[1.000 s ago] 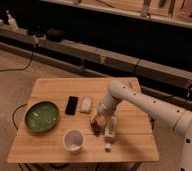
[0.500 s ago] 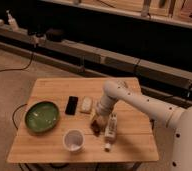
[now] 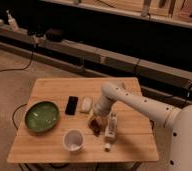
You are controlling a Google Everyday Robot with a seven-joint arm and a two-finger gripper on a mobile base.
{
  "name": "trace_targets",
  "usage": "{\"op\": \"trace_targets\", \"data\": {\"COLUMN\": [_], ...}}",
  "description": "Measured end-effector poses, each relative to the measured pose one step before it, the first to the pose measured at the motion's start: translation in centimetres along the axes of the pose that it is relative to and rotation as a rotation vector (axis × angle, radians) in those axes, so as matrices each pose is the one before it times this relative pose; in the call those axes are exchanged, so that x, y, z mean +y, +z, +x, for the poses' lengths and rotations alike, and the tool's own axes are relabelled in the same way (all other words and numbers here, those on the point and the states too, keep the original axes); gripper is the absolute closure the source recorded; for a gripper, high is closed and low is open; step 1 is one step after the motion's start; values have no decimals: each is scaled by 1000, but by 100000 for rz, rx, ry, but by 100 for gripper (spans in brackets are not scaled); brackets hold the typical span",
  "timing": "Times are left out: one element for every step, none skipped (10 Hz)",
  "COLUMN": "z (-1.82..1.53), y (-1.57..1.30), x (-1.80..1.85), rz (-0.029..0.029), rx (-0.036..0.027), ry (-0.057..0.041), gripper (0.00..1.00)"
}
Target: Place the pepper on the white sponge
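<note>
The pepper point(image 3: 95, 126) is a small dark red-brown shape on the wooden table point(image 3: 54, 90), just left of the lying white bottle point(image 3: 110, 127). My gripper point(image 3: 94, 120) is down right over the pepper, at table height, and partly hides it. The white sponge point(image 3: 86, 104) lies a short way up and to the left of the gripper, next to the black phone point(image 3: 71, 105). My white arm point(image 3: 134, 102) reaches in from the right.
A green plate point(image 3: 41, 116) sits at the table's left. A white cup point(image 3: 73, 140) stands near the front edge, below and left of the gripper. Dark shelving and cables run behind the table.
The gripper has shifted slightly to the left over the pepper. The sponge, phone, cup, plate and bottle have not moved.
</note>
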Motion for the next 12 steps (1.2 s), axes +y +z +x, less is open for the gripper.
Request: {"op": "trace_targets", "data": {"z": [-95,-65,-69,-42,-30,-27,-22,2,20,28,20,54], "y": [195,128,150,119,115,126,86,54,-20,-81,-228,-387], "x": [164,203,174,79,72,6,7,-17,-56,-40,-44,-79], "rz": [360,107,-202,-157,-111,-52,-35,150,355,487,968,1209], "rx": [-214,-89,-161,-150,-54,-117,-94,-5,141,172,181,309], "ry": [212,178,-22,-10,-8,-41,146,298,366,447,664,895], "gripper": [51,51,51,51,51,51,52,59,62,62,62,62]}}
